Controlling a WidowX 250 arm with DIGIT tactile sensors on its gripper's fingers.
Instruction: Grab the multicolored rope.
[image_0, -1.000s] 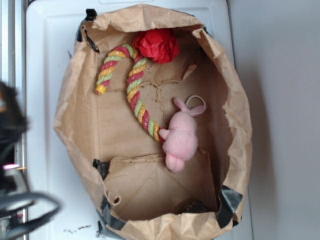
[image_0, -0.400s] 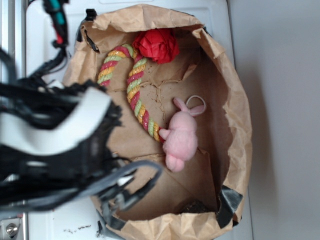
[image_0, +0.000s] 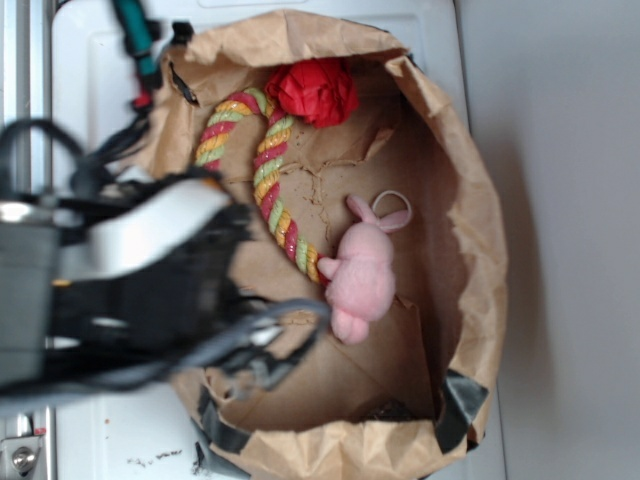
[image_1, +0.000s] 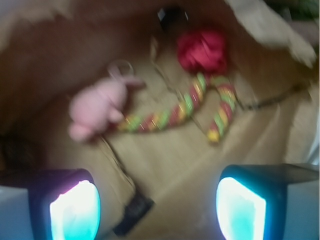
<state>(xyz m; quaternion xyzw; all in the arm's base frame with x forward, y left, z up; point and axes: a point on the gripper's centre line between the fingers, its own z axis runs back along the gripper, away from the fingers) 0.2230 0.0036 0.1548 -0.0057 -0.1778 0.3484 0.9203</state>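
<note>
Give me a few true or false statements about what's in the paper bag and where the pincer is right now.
1. The multicolored rope lies inside the brown paper bag. True.
2. The pincer is closed on the rope. False: its fingers stand apart, short of the rope, holding nothing.
3. The red wad sits by the rope's curved end. True.
4. The pink plush bunny lies outside the bag. False: it is inside, at the rope's straight end.
5. The rope is blue and white. False: red, yellow and light green.
</note>
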